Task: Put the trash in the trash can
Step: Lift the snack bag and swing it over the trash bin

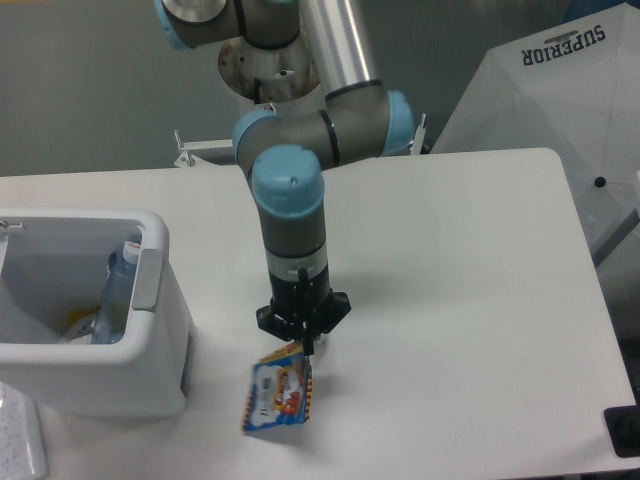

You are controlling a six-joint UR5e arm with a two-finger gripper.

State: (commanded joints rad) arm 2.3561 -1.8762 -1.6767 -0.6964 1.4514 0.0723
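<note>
Pinched on the top edge of one glossy blue snack bag [280, 396], the black two-finger gripper [302, 345] holds it hanging above the smooth white table [470, 300]. One white boxy plastic bin [85, 330] with rounded corners stands left, holding one clear bottle [118, 290].

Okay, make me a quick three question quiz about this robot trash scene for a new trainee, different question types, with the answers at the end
1. True or false: the blue snack bag lies flat on the table.
2. What is the gripper holding? A) bottle B) snack bag C) nothing
3. Fill in: the clear bottle already sits inside the ____.

Key: 1 false, it hangs from the gripper. 2 B. 3 trash can.
</note>
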